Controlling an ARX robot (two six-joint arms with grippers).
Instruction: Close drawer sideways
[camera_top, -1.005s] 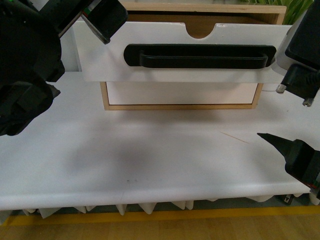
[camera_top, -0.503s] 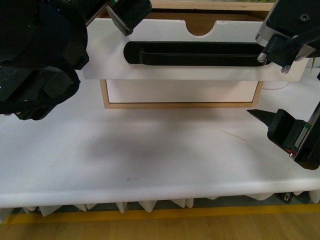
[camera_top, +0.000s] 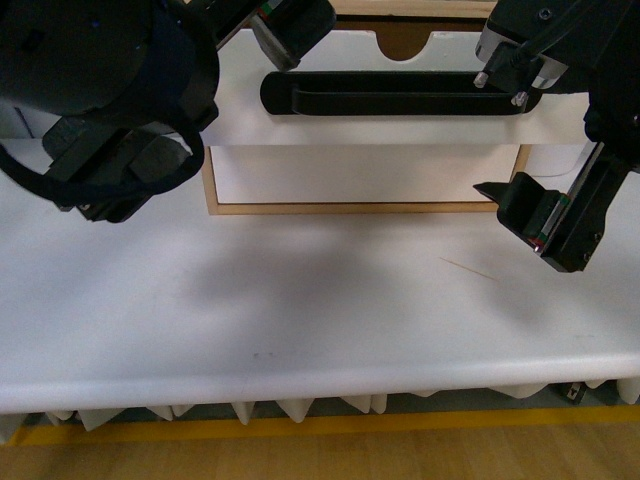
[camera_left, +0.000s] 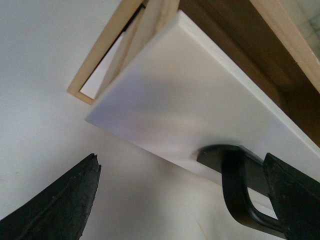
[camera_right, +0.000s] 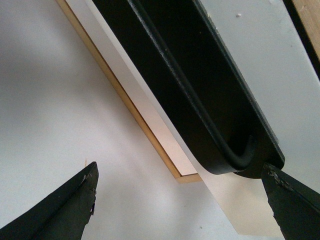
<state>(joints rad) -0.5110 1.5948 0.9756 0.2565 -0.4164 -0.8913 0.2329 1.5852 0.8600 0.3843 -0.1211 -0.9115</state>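
The white worktop (camera_top: 320, 320) fills the foreground and carries one thin straw-coloured sliver (camera_top: 468, 268) on its right side. Above it stand two black arms, each with one end effector of two fingers. The left end effector (camera_left: 180, 200) has its fingers spread wide apart, and the left end of the drawer (camera_top: 400, 125) lies between them in the left wrist view. The right end effector (camera_right: 180, 172) is likewise spread, with the rounded right end of the handle (camera_top: 400, 92) between its fingers. Neither grasps anything, and contact with the drawer cannot be confirmed. This bracketing of both ends probably prepares an even push, so that the wide front goes in without skewing. The drawer is the upper of two fronts. It stands out from the cabinet over the far part of the worktop, with brown interior visible behind its single semicircular notch (camera_top: 403, 42), so it is judged not yet fully closed. It bears one long black oval handle. Below and behind it, one plain white front (camera_top: 365, 175) sits recessed within the one wooden frame (camera_top: 360, 208).
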